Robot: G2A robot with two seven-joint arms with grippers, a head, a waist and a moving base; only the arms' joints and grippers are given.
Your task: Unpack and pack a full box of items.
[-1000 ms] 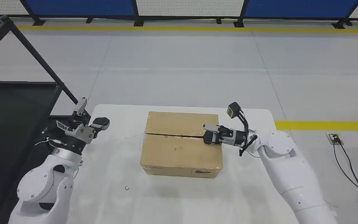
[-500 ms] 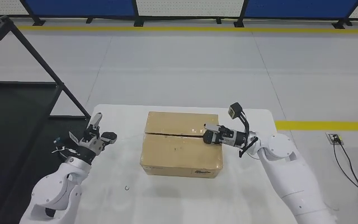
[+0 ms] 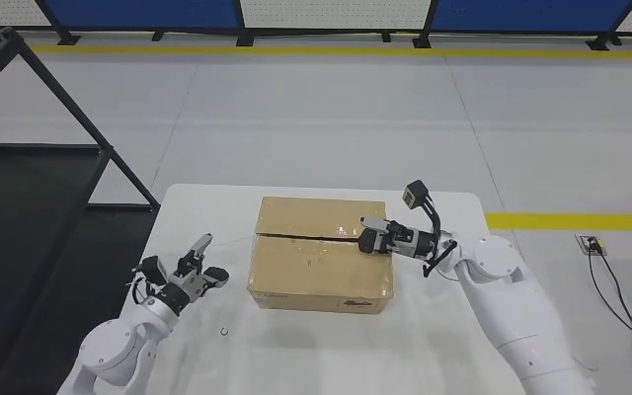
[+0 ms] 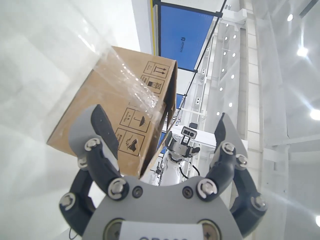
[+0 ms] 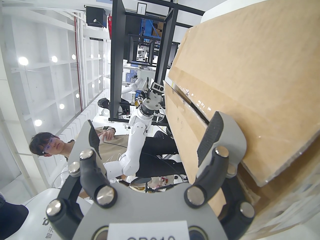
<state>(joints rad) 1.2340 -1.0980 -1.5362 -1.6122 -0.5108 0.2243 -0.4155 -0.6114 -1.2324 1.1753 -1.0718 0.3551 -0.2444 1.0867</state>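
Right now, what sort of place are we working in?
Probably a robotics lab or test hall, not a home: a yellow floor line and blue partition panels bound a pale open floor, and the cardboard box sits on a lone white table.

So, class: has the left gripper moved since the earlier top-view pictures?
Yes. The left gripper has come along the table's left side, toward the robot and nearer the cardboard box's front-left corner. The box has stayed put.

The left pincer [image 3: 207, 261] has swung back toward the robot and now sits near the box [image 3: 321, 259].
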